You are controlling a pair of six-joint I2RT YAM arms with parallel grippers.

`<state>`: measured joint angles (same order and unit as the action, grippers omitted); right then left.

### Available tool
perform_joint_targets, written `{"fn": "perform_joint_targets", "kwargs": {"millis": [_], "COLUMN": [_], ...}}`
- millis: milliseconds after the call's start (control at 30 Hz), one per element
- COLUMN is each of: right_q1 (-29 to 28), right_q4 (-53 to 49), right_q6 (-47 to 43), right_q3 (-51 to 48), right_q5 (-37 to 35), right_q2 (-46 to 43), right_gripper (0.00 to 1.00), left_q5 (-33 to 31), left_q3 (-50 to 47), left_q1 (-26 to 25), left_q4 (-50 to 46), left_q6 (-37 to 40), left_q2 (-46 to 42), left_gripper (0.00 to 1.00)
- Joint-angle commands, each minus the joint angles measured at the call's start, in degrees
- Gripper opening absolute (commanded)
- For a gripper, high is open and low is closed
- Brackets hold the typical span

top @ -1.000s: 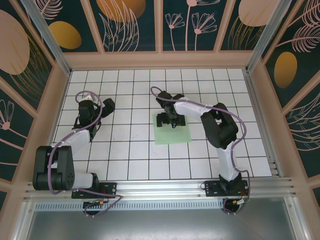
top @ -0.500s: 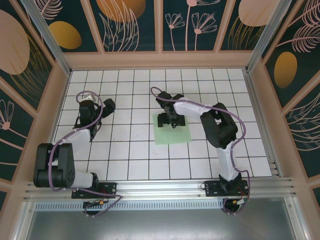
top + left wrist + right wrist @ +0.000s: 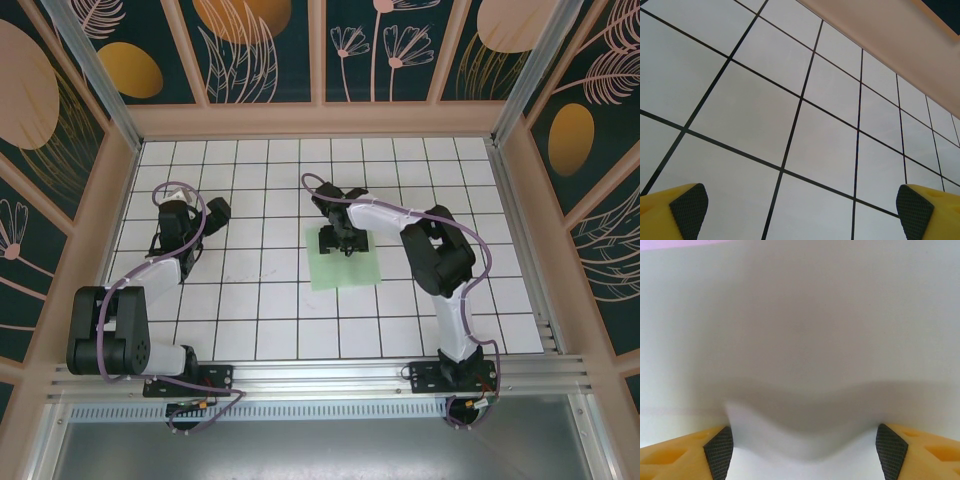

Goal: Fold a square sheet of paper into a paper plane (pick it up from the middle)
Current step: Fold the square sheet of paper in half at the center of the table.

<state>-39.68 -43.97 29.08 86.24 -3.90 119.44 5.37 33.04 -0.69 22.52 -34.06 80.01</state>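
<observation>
My right hand [image 3: 803,447]: down on the square sheet of paper [image 3: 347,273], with its 2 fingers spread apart and not clamped on anything.
Right pads [image 3: 719,450]: both black pads rest on the sheet, 1 at each lower corner of my right wrist view.
Paper between my right fingers: it lifts into 1 soft ridge running from pad to pad, with a grey shadow behind it. The sheet beyond the ridge looks smooth.
Square sheet of paper: pale mint green, lying near the middle of the white tiled surface [image 3: 250,300], its edges a little askew to the black grid lines.
Cover: my right hand sits over the far half of the sheet. From above, the near half is bare and looks flat.
Shape so far: from above I see a plain square.
My left hand [image 3: 800,207]: wide open, with bare white tiles showing between its 2 yellow fingers [image 3: 687,206].
Left hand's place: over the left part of the surface, well apart from the paper.
Left wrist view: tiles and black grid lines below me, and a peach wooden border across the upper right corner.
My right arm [image 3: 440,262]: rises from the near right edge, bends, and stretches left to the middle of the surface.
Surround: a wooden frame with dark teal panels [image 3: 270,50] painted with leaves and flowers on 3 sides.
</observation>
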Motion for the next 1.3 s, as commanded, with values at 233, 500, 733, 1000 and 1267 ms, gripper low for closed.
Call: {"fn": "perform_joint_targets", "kwargs": {"millis": [233,500,733,1000,1267], "right_q1": [-0.05,-0.23,-0.31,-0.22,0.43], "right_q4": [-3.00,-1.78,-1.78,0.12,10.69], "right_q6": [0.72,0.80,0.71,1.09,2.12], "right_q3": [3.09,0.30,-1.41,-1.39,-2.65], "right_q5": [-0.53,1.47,0.32,0.72,9.23], "right_q2": [-0.56,1.80,3.51,1.86,-4.86], "right_gripper": [0.93,0.95,0.90,0.73,0.33], "left_q5": [-0.36,-0.34,-0.32,-0.14,2.35], "left_q3": [0.93,1.02,1.08,1.15,1.33], "left_q1": [0.31,0.34,0.34,0.27,0.34], "left_q4": [0.77,0.56,0.43,0.09,0.15], "left_q6": [0.97,0.92,0.84,0.50,-0.91], "left_q2": [0.32,0.51,0.63,0.55,0.50], "left_gripper": [0.98,0.98,0.98,0.98,0.98]}}
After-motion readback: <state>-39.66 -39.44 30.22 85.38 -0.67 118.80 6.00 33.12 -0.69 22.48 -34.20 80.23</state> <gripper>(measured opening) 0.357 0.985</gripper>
